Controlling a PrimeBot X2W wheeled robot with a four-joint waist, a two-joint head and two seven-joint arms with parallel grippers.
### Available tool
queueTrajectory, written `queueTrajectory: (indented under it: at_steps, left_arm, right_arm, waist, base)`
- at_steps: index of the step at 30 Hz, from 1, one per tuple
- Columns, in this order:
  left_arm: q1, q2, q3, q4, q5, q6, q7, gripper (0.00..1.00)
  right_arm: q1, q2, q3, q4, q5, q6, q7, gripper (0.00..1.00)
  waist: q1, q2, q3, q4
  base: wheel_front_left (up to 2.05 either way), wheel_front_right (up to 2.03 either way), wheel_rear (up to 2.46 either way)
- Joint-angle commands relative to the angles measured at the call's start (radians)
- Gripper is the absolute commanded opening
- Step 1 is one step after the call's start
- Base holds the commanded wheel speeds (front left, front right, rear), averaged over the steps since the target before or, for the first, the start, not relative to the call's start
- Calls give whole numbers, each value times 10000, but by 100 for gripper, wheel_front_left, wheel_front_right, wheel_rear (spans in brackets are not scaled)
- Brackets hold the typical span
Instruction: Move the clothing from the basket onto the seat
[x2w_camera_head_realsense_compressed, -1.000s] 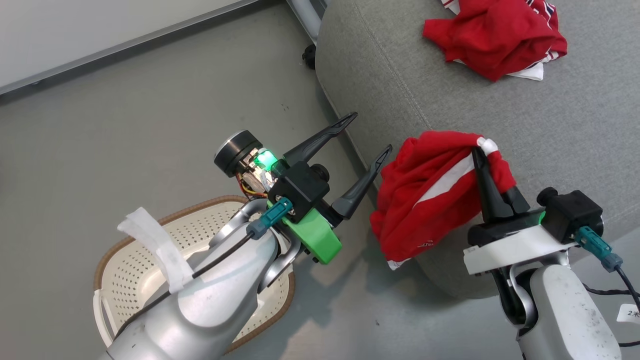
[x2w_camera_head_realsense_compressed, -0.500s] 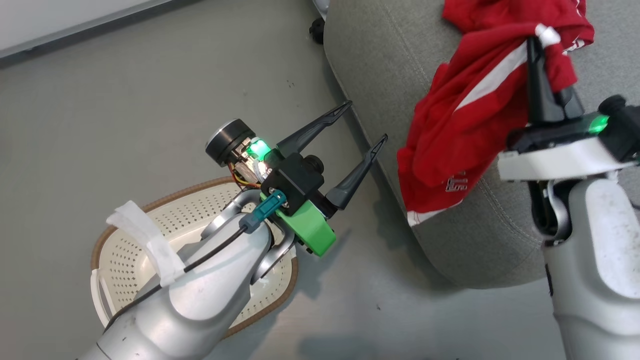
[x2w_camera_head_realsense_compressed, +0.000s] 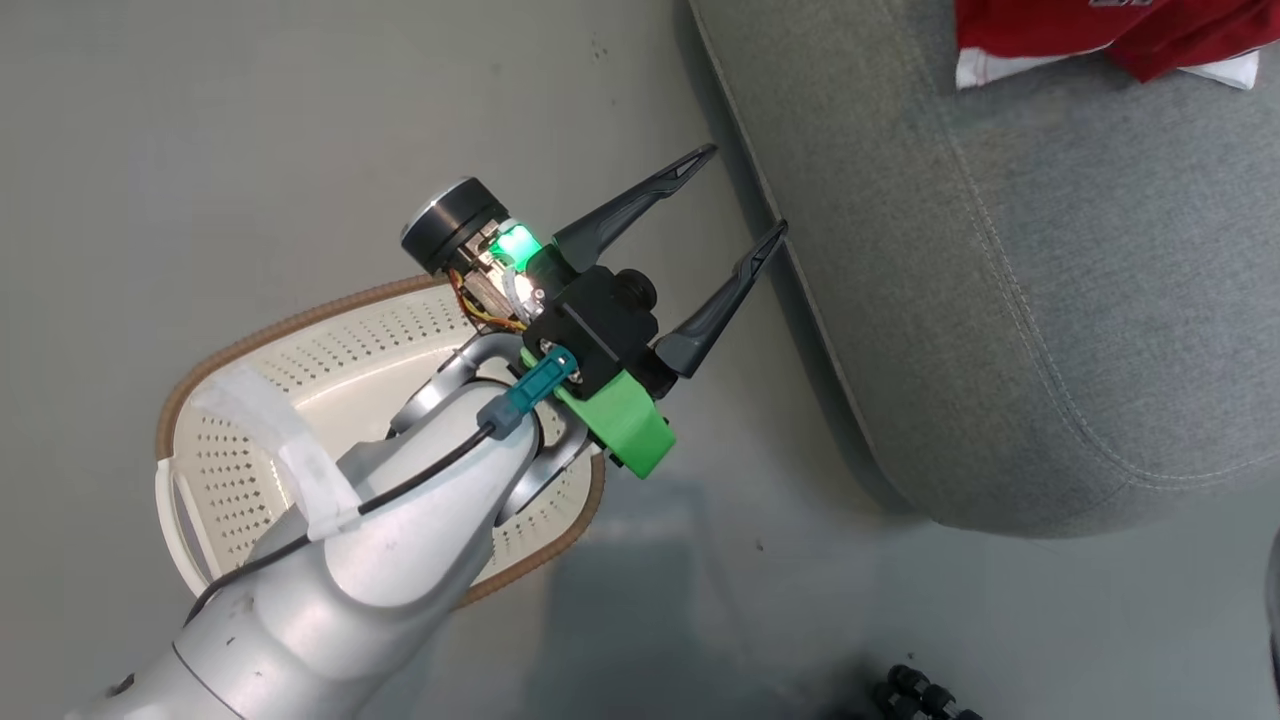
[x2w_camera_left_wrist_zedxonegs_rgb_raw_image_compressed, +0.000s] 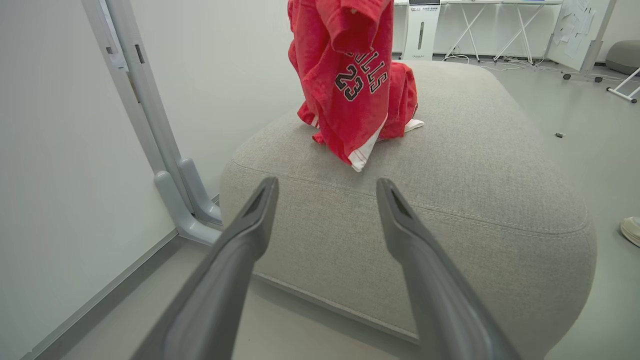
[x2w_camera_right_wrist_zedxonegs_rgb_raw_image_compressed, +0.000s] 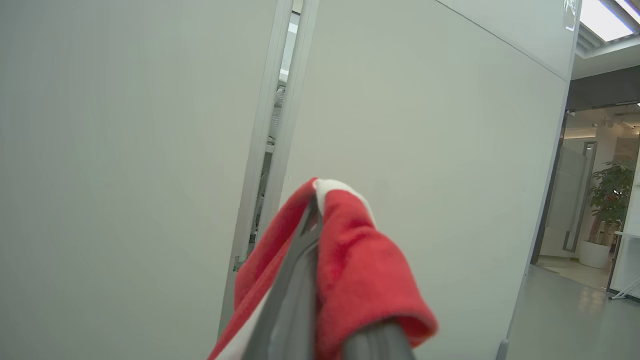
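Looking at your right gripper (x2w_camera_right_wrist_zedxonegs_rgb_raw_image_compressed: 314, 207) first, you see its two fingers pressed tight together on the hanging red piece (x2w_camera_right_wrist_zedxonegs_rgb_raw_image_compressed: 360, 280). Red cloth with a white edge folds over the finger tips in the lower middle of the right wrist view. A white stripe shows at the bottom. Behind it is a pale wall (x2w_camera_right_wrist_zedxonegs_rgb_raw_image_compressed: 125, 150).

Your left gripper (x2w_camera_head_realsense_compressed: 745, 190) is spread wide with nothing between its fingers. It sits in the middle of the head view, over the grey floor (x2w_camera_head_realsense_compressed: 250, 150), with its tips near the left edge of the seat (x2w_camera_head_realsense_compressed: 1000, 300).

Under that arm, at the lower left, the basket (x2w_camera_head_realsense_compressed: 300, 318) stands on the floor. It is cream with small holes and a brown rim. The arm hides its middle. The parts of its inside that you can see are plain cream plastic.

In the left wrist view the hanging red piece drops from the top middle, over the grey seat. It has "23" in black and a white hem. You cannot tell if the hem touches the cushion. Just behind it the other red piece (x2w_camera_left_wrist_zedxonegs_rgb_raw_image_compressed: 404, 97) lies bunched on the seat. At the top right of the head view, the red and white clothing (x2w_camera_head_realsense_compressed: 1050, 25) shows on the seat.
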Motion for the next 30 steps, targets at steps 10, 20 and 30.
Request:
queueTrajectory:
  at_steps: [10,20,30]
  left_arm:
    - [-481,297,-34,-45,191,-12,20,100]
    - [-517,564,-72,-132,180,54,131,100]
    - [-624,641,-156,-292,109,92,229,100]
  right_arm:
    - [-2436,-1893,-1097,2095,32,-11,-40,0]
    - [-1395,-1442,-1604,3171,-1109,-11,-40,0]
    - [420,-75,-2010,3358,-1919,-11,-39,0]
  waist:
    - [-1,66,1263,54]
    - [-1,66,1655,-32]
    - [-1,66,1792,139]
  base:
    - [0,0,0]
    - [0,0,0]
    - [0,0,0]
